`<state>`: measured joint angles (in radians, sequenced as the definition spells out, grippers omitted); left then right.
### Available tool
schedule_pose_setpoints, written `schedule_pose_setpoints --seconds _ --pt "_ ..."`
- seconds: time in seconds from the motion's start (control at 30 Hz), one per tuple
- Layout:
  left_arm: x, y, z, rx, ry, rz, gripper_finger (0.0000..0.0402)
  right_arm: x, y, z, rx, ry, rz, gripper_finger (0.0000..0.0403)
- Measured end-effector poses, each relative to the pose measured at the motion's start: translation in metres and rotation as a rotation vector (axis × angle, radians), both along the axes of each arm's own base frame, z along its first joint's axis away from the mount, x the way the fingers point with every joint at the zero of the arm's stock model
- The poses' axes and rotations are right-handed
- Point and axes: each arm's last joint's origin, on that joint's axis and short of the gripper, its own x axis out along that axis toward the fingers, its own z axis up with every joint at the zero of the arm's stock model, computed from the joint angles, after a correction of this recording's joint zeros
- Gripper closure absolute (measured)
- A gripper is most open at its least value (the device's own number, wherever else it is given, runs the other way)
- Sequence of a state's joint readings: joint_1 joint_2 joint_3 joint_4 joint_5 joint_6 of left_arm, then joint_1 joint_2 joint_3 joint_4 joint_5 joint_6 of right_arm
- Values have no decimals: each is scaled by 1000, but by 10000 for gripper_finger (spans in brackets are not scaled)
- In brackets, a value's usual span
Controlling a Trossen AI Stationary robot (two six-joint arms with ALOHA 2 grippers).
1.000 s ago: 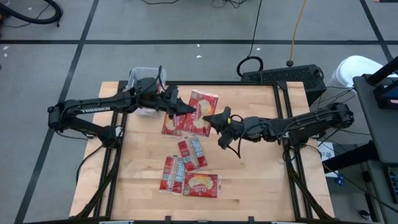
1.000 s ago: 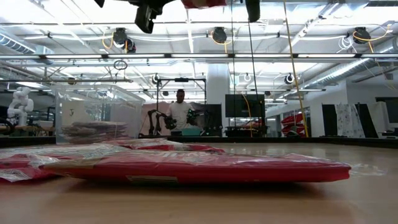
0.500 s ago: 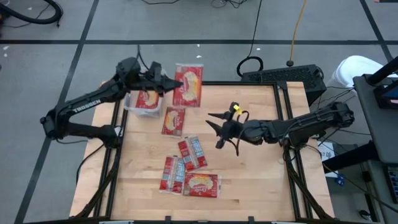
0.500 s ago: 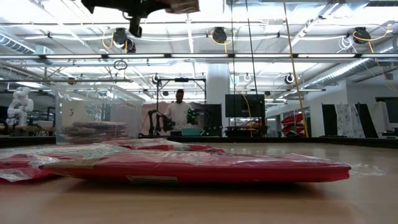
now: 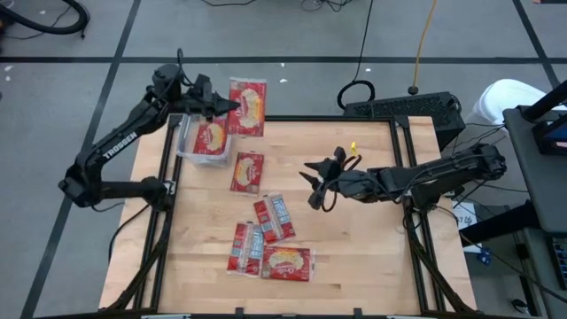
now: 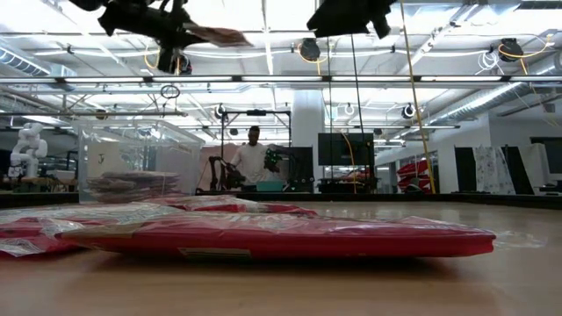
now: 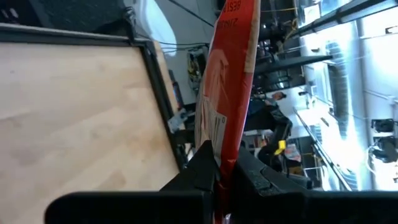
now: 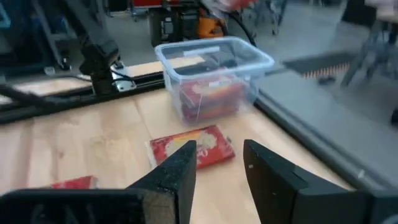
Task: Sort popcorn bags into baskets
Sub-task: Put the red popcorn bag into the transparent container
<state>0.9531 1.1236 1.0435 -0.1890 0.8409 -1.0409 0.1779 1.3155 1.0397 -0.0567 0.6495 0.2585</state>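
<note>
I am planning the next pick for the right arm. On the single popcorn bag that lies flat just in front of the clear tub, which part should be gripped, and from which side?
Grip a short end edge of the popcorn bag, coming from above with the open right gripper. It lies flat and alone on the table, beside the tub, so only its thin edges offer a pinch.

Popcorn bag [image 7: 227,106] pinched edge-on between jaws.

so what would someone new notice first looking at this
Most likely the left gripper, raised above the table's far-left corner and pinching a red popcorn bag by its edge, next to the clear basket that already has a packet in it. Next, the loose packets scattered down the middle of the wooden table. The right gripper hovers open and empty over the table's centre.
</note>
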Motion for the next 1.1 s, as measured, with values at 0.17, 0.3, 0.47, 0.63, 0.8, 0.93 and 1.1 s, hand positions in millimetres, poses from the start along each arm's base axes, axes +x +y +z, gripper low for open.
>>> schedule_pose_setpoints --seconds 0.17,0.3,0.47,0.63,0.8,0.93,1.1 --pt "-21 13 -6 21 44 57 379 -8 -11 -1 209 -61 -128 275" --pt "-39 20 -14 29 105 100 379 -11 -21 -6 406 -76 -178 275" --pt "-59 23 -28 35 218 141 379 -13 -32 -16 647 -22 -195 275" --pt "-76 25 -37 71 353 228 378 -16 -39 -20 714 22 -208 275" --pt "-84 25 -42 125 454 254 378 -16 -44 -19 723 12 -216 275" --pt "-85 25 -48 135 535 245 378 -16 -47 -19 739 0 -234 275" --pt "-89 22 -54 184 688 245 378 -16 -47 -19 760 -13 -250 275"
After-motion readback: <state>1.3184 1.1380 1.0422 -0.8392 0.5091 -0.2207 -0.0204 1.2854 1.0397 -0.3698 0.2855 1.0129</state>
